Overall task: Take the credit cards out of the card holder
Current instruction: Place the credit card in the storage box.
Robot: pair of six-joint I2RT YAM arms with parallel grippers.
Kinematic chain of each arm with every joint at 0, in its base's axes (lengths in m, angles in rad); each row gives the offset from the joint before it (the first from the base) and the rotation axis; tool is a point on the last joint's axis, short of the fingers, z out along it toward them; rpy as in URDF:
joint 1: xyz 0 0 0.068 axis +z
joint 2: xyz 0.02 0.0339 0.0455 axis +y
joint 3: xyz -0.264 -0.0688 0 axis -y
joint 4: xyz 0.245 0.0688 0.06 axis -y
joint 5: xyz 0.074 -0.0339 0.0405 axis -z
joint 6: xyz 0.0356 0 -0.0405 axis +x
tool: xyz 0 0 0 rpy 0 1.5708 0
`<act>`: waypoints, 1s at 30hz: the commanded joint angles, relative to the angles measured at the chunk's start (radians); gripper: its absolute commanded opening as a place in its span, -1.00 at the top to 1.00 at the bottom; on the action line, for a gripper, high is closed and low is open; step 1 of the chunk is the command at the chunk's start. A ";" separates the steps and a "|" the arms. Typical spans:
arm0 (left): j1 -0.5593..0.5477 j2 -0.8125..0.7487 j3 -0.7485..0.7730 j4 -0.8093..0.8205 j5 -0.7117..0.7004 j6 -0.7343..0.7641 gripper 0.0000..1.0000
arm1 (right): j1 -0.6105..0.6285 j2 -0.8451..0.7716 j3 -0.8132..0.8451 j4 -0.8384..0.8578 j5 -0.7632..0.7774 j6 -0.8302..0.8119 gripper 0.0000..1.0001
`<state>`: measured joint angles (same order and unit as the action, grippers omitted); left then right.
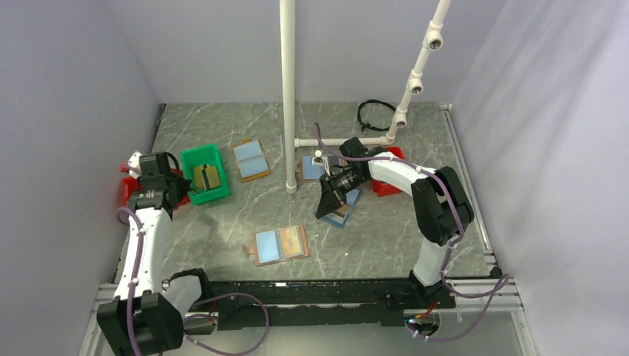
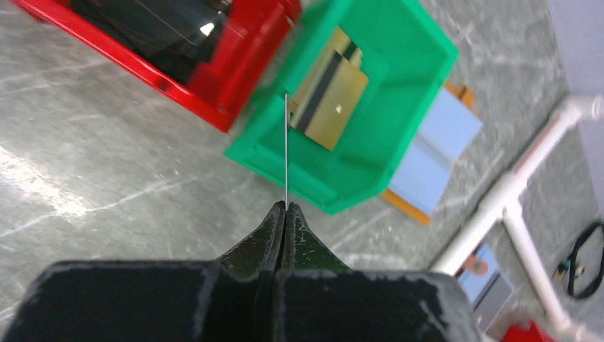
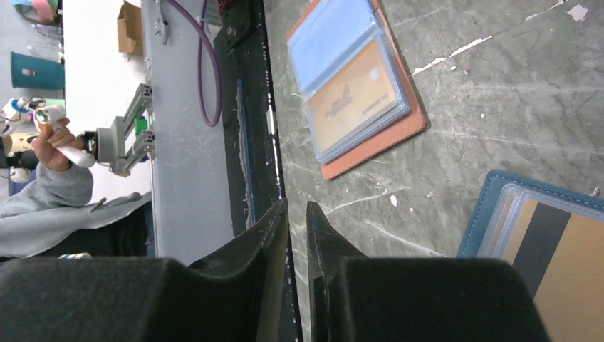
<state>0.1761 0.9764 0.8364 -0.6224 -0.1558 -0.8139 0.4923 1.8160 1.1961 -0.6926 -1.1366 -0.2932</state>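
A thin credit card (image 2: 285, 146), seen only edge-on, is pinched by its lower edge in the clenched jaws of the left gripper (image 2: 285, 207) above the green bin (image 2: 324, 184). It is judged light, stiff and slippery, best taken at an edge. The card holder (image 2: 496, 291) is laid flat beside the white pipe (image 2: 514, 191). The right gripper (image 3: 296, 206) is slightly parted and nothing is grasped by it.

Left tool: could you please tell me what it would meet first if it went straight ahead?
The left tool probably meets the near wall of the green plastic bin holding a gold card; depth is unclear.
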 commanded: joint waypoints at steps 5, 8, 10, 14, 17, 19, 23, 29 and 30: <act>0.228 0.061 0.031 0.110 -0.027 -0.129 1.00 | -0.004 -0.005 0.041 -0.028 -0.043 -0.057 0.65; 0.276 0.097 0.041 0.158 -0.023 -0.147 1.00 | -0.006 0.000 0.045 -0.035 -0.046 -0.065 0.65; 0.302 0.129 0.053 0.176 -0.016 -0.160 1.00 | -0.008 0.002 0.045 -0.037 -0.046 -0.068 0.65; 0.355 0.208 0.070 0.207 0.025 -0.187 1.00 | -0.013 0.010 0.046 -0.039 -0.043 -0.072 0.65; 0.387 0.239 0.071 0.229 0.048 -0.207 1.00 | -0.017 0.015 0.049 -0.042 -0.039 -0.075 0.65; 0.400 0.245 0.065 0.245 0.040 -0.216 1.00 | -0.018 0.018 0.049 -0.043 -0.040 -0.078 0.65; 0.421 0.269 0.063 0.254 0.017 -0.239 0.86 | -0.021 0.023 0.054 -0.051 -0.041 -0.082 0.65; 0.432 0.291 0.065 0.232 0.012 -0.276 -0.31 | -0.031 0.015 0.058 -0.065 -0.052 -0.095 0.65; 0.433 0.276 0.065 0.222 0.006 -0.277 -0.43 | -0.034 0.012 0.058 -0.066 -0.053 -0.098 0.65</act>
<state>0.6006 1.2789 0.8719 -0.3946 -0.1299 -1.0618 0.4728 1.8355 1.2129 -0.7422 -1.1442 -0.3500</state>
